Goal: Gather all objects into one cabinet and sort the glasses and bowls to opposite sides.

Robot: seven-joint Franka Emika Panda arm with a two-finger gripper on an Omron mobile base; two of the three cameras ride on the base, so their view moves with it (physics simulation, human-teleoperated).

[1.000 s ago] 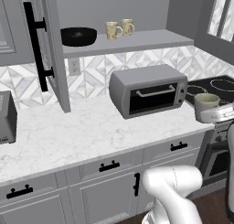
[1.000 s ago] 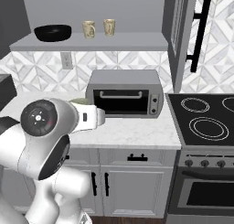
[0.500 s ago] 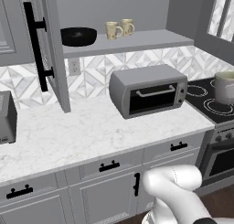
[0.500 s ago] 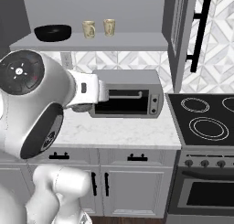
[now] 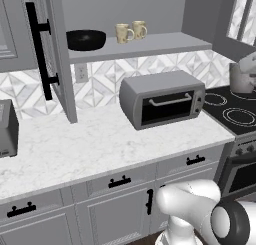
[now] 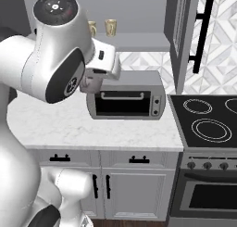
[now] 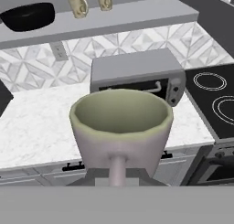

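Observation:
A grey-taupe mug with a lighter rim looms close in the hand view, handle towards the camera, and my gripper is shut on it. In the left base view this mug hangs at the right edge above the stove, with the gripper at its top. The open grey upper cabinet's shelf carries a glossy black bowl on its left and two cream-yellow mugs side by side in its middle. The bowl and one cream mug sit above and left of the held mug.
A toaster oven stands on the marble counter below the shelf. The cabinet door with its black bar handle hangs open on the left. A black stove lies to the right, under another open door.
The arm has risen and swung right with the grey-taupe mug, which now hangs higher over the stove. The bowl and cream mugs have not moved.

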